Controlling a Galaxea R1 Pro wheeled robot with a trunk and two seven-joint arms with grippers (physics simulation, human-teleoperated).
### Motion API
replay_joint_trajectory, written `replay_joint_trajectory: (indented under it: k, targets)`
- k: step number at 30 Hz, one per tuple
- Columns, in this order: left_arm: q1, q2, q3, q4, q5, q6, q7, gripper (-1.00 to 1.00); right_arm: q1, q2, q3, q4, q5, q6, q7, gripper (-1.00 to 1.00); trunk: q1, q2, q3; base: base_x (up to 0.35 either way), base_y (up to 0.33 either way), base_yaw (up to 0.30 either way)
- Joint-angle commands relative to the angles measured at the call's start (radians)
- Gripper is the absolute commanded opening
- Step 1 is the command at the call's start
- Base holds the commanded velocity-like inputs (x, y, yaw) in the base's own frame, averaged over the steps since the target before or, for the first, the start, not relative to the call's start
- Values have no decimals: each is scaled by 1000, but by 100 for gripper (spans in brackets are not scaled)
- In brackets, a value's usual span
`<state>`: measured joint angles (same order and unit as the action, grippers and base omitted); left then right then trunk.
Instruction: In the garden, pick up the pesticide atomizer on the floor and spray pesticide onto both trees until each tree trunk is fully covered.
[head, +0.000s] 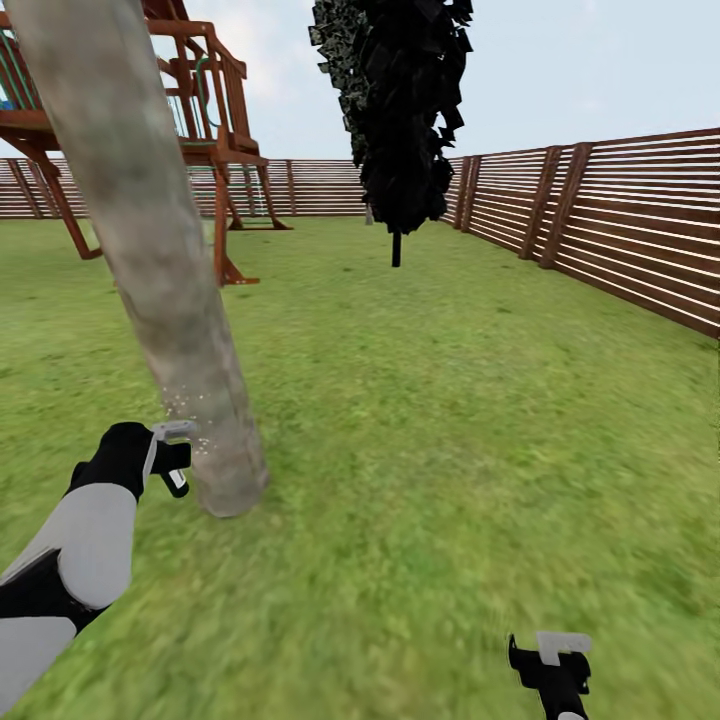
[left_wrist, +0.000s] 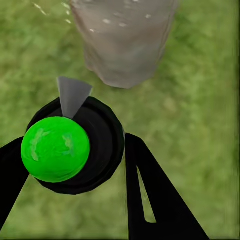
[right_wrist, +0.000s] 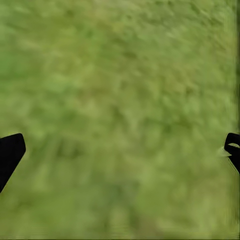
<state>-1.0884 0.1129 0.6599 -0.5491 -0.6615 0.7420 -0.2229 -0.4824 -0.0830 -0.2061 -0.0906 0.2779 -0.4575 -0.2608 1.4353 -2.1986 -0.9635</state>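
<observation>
A thick, pale grey-brown tree trunk (head: 150, 260) leans up out of the grass lawn (head: 450, 420) at the left. My left gripper (head: 172, 462) is beside the trunk's base, shut on the pesticide atomizer (left_wrist: 100, 145), a black body with a bright green round top and a grey nozzle (left_wrist: 72, 95) pointing at the trunk (left_wrist: 125, 40). Small white spray specks (head: 180, 405) float against the bark. My right gripper (head: 550, 665) hangs low at the right over bare grass, open, with its fingertips (right_wrist: 10, 152) far apart.
A brown wooden play tower (head: 215, 100) stands behind the trunk. A black column-shaped tree (head: 400, 110) rises mid-lawn farther back. The brown slat fence (head: 620, 210) runs along the right side and the back. Open grass lies to the right of the trunk.
</observation>
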Motion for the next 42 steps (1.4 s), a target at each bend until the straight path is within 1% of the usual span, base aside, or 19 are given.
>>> replay_joint_trajectory:
  k: [1,6,14,24,30,31,32,33,36,39,42]
  targets:
    - [0,0,6,-2,-10,2,-8,-100,-1,0,-7,1,11,-3,-3,100,0,0,-1,0,-276,0]
    - [6,3,5,-2,-12,1,-4,-100,-1,1,-7,0,11,-3,-3,100,0,0,-1,20,-276,31]
    - [10,2,4,-2,-12,-1,0,-100,-1,2,-7,0,11,-3,-3,100,0,0,-1,153,-259,246]
    - [10,4,4,-2,-12,-1,0,-100,-1,2,-7,0,11,-3,-3,100,0,0,-1,176,-229,24]
    - [12,4,1,-2,-12,-1,0,-100,-1,2,-7,0,11,-3,-3,100,0,0,-1,5,-271,244]
    - [14,13,1,0,-12,-5,0,-100,-1,2,-7,0,11,-3,-3,100,0,0,-1,70,-273,276]
    - [16,14,1,4,-13,-7,0,-100,-1,2,-7,0,11,-3,-3,100,0,0,-1,117,-272,276]
    - [32,8,3,5,-12,-9,2,-100,-1,2,-7,0,11,-3,-3,100,0,0,-1,173,-248,276]
    - [42,6,4,13,-12,-10,3,-100,-1,2,-7,1,12,-3,-1,100,0,0,-1,197,-235,148]
    - [55,9,3,10,-13,-12,3,-100,-1,0,-7,2,12,-3,0,100,0,0,-1,214,-225,13]
    - [87,18,4,2,-13,-14,3,-100,-1,0,-7,2,12,-3,-1,100,0,0,-1,229,-209,1]
